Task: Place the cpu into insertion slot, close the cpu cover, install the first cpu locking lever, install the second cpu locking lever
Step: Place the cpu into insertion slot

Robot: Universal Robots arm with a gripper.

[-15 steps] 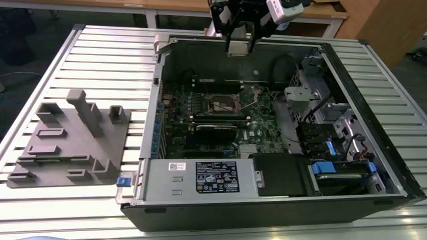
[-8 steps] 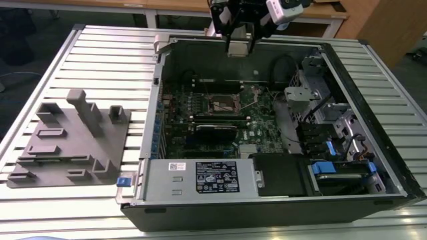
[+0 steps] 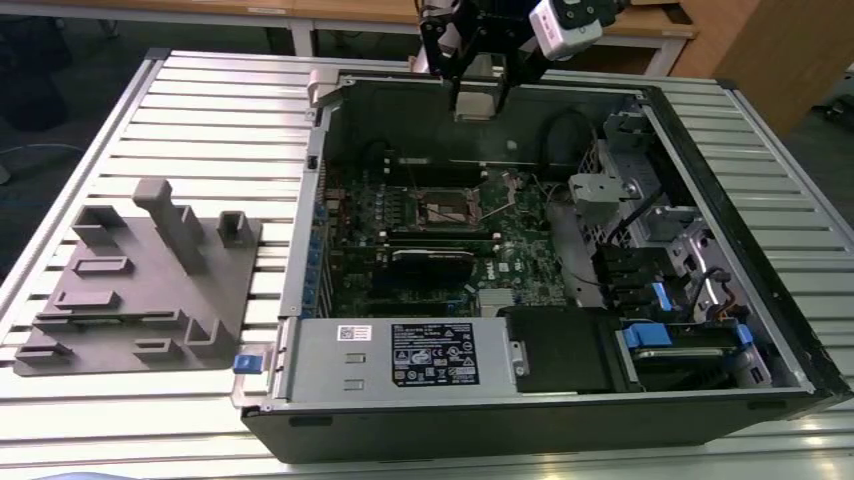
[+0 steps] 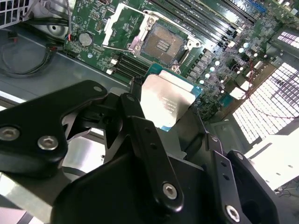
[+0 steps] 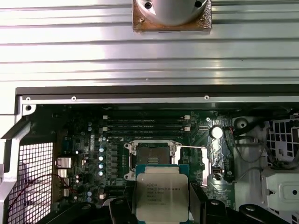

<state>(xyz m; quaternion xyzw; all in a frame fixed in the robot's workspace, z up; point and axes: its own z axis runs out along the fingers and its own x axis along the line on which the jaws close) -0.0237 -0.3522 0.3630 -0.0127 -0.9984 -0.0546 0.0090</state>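
My gripper (image 3: pixel 478 95) hangs above the far wall of the open computer case (image 3: pixel 307 200), shut on the cpu (image 4: pixel 168 100), a small square chip with a silvery top. In both wrist views the chip sits between the black fingers (image 5: pixel 120 207), edges clamped. The insertion slot (image 5: pixel 150 154) lies bare on the green board (image 3: pixel 521 250), below and ahead of the chip and apart from it. The cpu cover (image 4: pixel 114 23), a thin metal frame, stands swung up beside the slot (image 4: pixel 163 44). A thin lever rod (image 5: pixel 191 147) sticks out next to the slot.
A grey box with a white label (image 3: pixel 400 355) fills the case's near side. Drive bays with blue tabs (image 3: pixel 654 330) and cables line the exterior view's right. A grey moulded fixture (image 3: pixel 134 280) rests on the slatted table (image 3: pixel 200 110) at the exterior view's left.
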